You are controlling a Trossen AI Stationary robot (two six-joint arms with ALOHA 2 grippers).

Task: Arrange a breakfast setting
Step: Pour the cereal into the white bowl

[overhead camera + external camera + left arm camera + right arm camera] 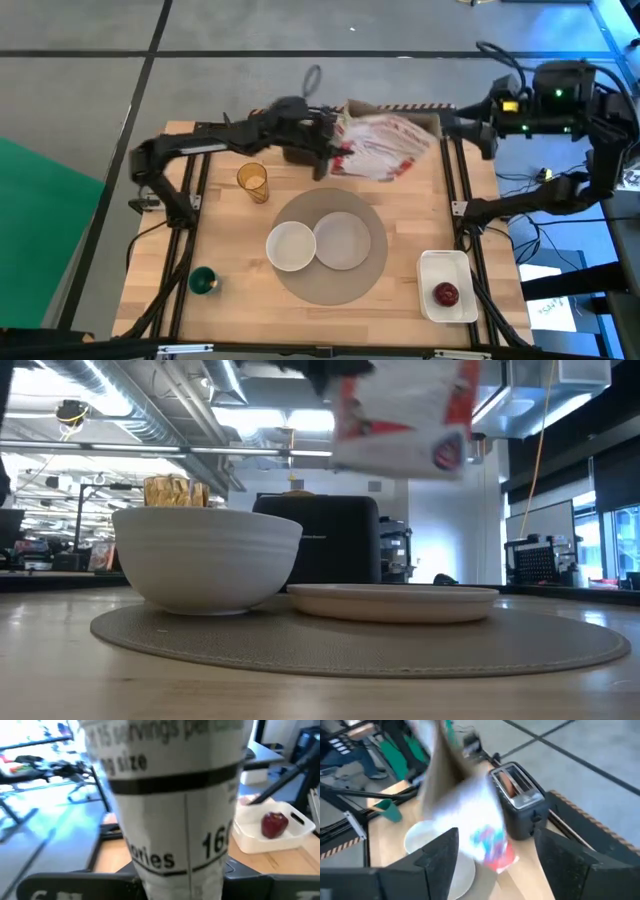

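1. Near the far edge of the table, the left gripper (322, 150) was clamped on a white printed box (385, 147), held up off the tabletop.
2. From the left wrist, the box (175, 805) filled most of the picture, its nutrition print close in front of the fingers.
3. Beside that gripper, on its far side, stood a black toaster (517, 800) with something brown in its slot.
4. Off the table's right edge, the right gripper (492, 857) was drawn back with its fingers spread apart and nothing between them, the box just in front of them.
5. Nearer the front than the left gripper lay the round grey placemat (330, 285), with the white bowl (291, 246) and white plate (343, 240) on it, touching side by side.
6. Just to the left of the left gripper, and a little nearer the front, stood the amber tumbler (252, 182).
7. Well away, at the front right corner, the red apple (446, 294) sat in a white tray (447, 265).
8. At the front left stood a small green cup (203, 282).
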